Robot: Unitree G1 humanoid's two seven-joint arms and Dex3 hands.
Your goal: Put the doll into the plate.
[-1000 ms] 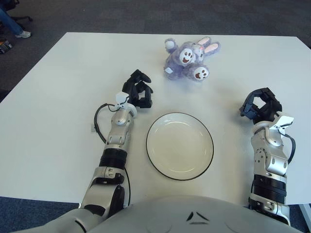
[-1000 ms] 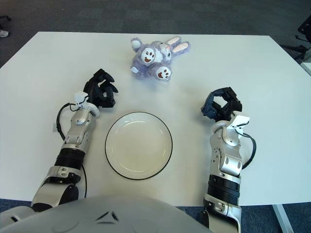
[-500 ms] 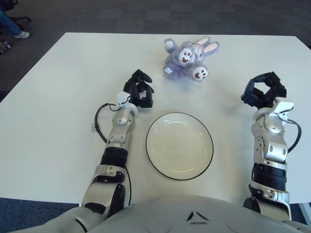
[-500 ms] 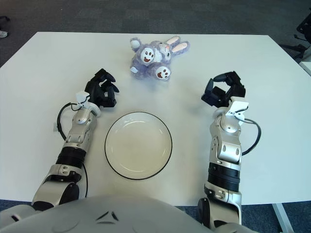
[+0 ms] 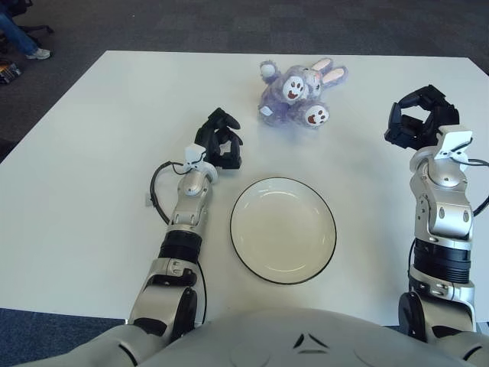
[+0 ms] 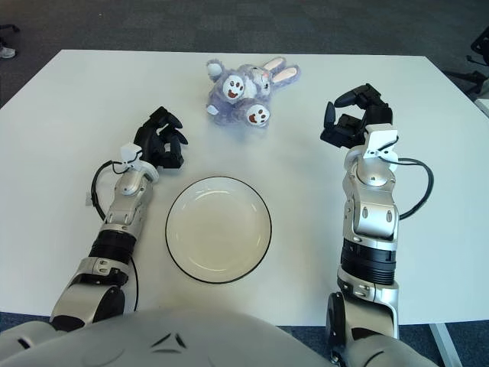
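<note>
Item one: the doll (image 5: pixel 296 93), a purple plush rabbit with pink-lined ears and white paw soles, which we find lying on its side on the white surface (image 5: pixel 92 138), at 12 o'clock from the plate and well apart from it.

Item two: the plate (image 5: pixel 283 230), round, cream, with a dark rim, which we find flat on the surface near our torso, holding nothing.

Item three: our left hand (image 5: pixel 218 147), black, at 10 o'clock from the plate, just beside its rim. Its fingers (image 5: pixel 225 119) are loosely curled and clasp nothing. A black cable (image 5: pixel 155 195) loops beside the forearm.

Item four: our right hand (image 6: pixel 353 118), black, raised above the surface at 2 o'clock from the plate and at 4 o'clock from the doll, apart from both. Its fingers (image 6: pixel 345 98) are curled round into a nearly closed ring and grip nothing.

Item five: dark carpeted floor (image 5: pixel 229 23) beyond the far edge of the surface.
</note>
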